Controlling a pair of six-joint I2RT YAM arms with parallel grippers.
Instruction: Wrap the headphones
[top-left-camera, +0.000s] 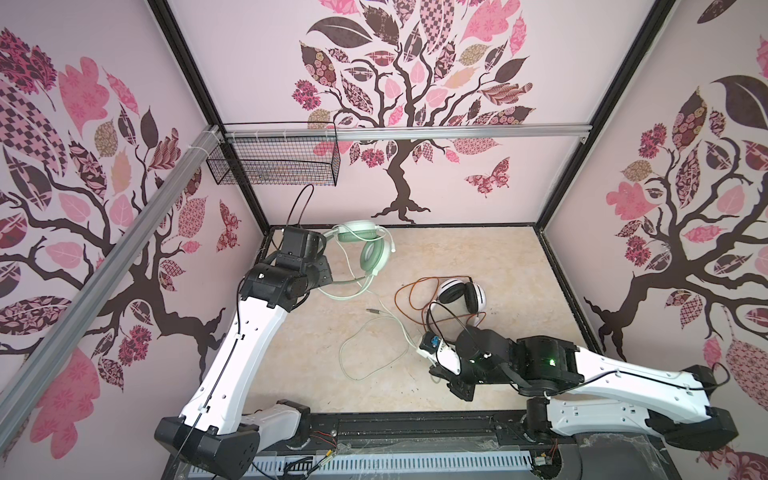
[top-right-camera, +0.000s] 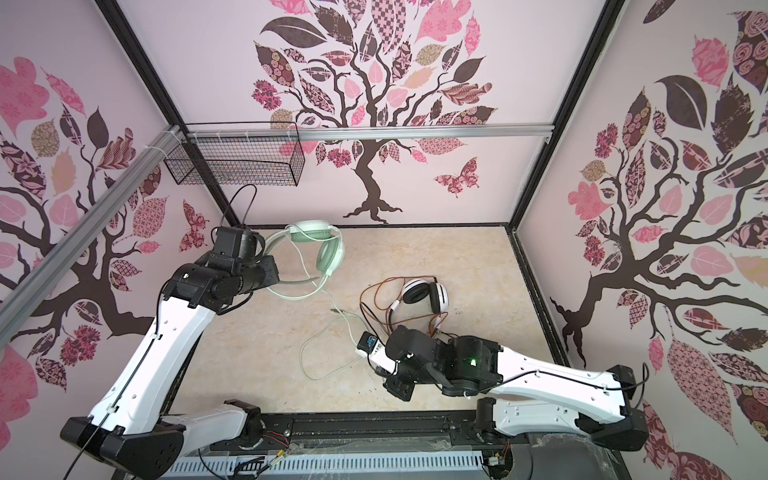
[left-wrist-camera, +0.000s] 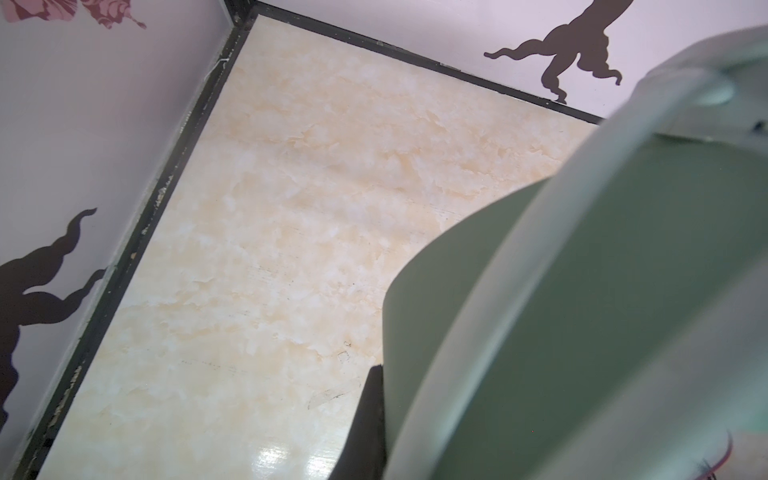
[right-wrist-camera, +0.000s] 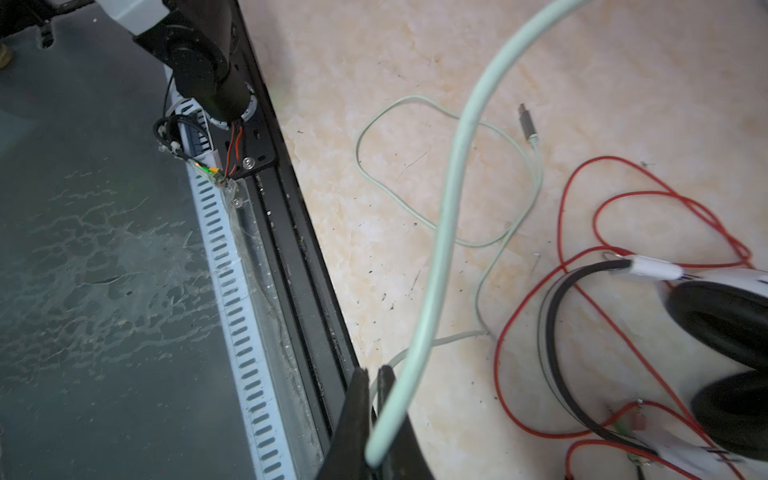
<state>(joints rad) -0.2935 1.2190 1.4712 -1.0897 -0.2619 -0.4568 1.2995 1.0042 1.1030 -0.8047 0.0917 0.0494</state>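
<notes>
Between right tool (right-wrist-camera: 372, 376) jaws: pale green cable (right-wrist-camera: 453, 178); left tool (top-left-camera: 324, 266) grips mint-green headphones (top-left-camera: 375, 250).

In both top views the table (top-left-camera: 478, 249) fills the lower centre, and a basket (top-left-camera: 274, 166) hangs above its rear left corner. The left headphones (top-left-camera: 371, 253) hang above the table at the rear left. The right headphones (top-left-camera: 463, 295) lie right of centre, well apart. The left cable (top-left-camera: 340, 359) runs forward between them and loops mid-table, while the right cable (top-left-camera: 397, 297) loops just left of its pair. The left arm (top-left-camera: 245, 336) enters from lower left, the right arm (top-left-camera: 623, 374) from lower right.
</notes>
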